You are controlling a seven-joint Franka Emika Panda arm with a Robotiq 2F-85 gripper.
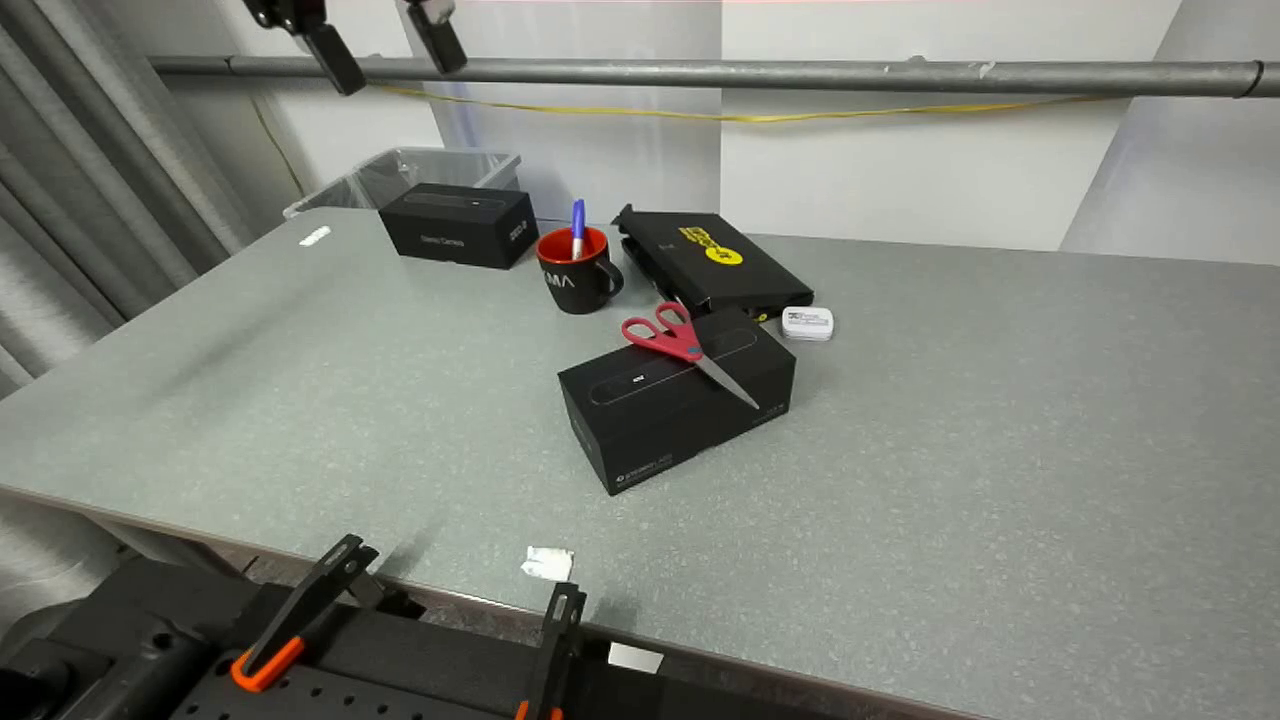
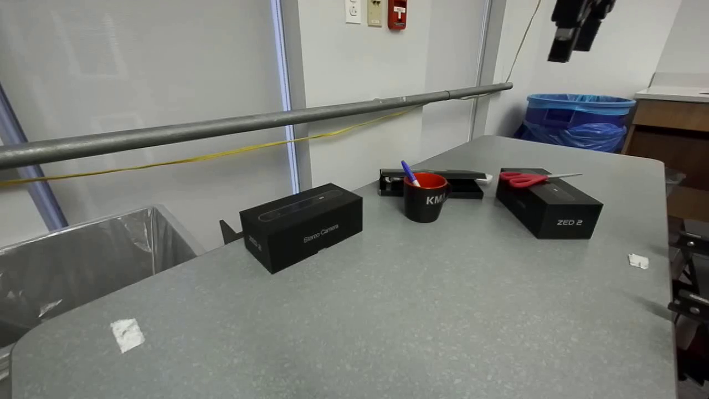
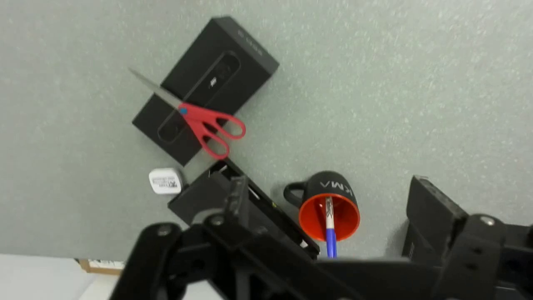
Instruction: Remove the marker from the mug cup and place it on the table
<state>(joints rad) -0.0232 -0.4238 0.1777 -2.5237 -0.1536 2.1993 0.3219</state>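
The mug cup [image 1: 572, 290] stands upright on the grey table [image 1: 960, 480]; it is black outside and red inside, and also shows in an exterior view [image 2: 421, 206] and the wrist view [image 3: 327, 181]. The marker [image 1: 578, 222], white with a blue cap, leans in the mug with its blue end above the rim, as in an exterior view [image 2: 409, 173] and the wrist view [image 3: 330, 237]. Its lower end is hidden in the mug. My gripper [image 1: 391, 60] is open and empty, high above the table. In the wrist view its fingers [image 3: 335, 198] are wide apart, with mug and marker between them, farther down.
Red-handled scissors [image 1: 668, 335] lie on a black box [image 1: 690, 400] in front of the mug. A flat black box [image 1: 720, 260] lies beside the mug, with a small white case [image 1: 807, 322]. Another black box [image 2: 304, 227] and a clear bin [image 2: 160, 238] are nearby. A pipe [image 1: 700, 74] runs behind.
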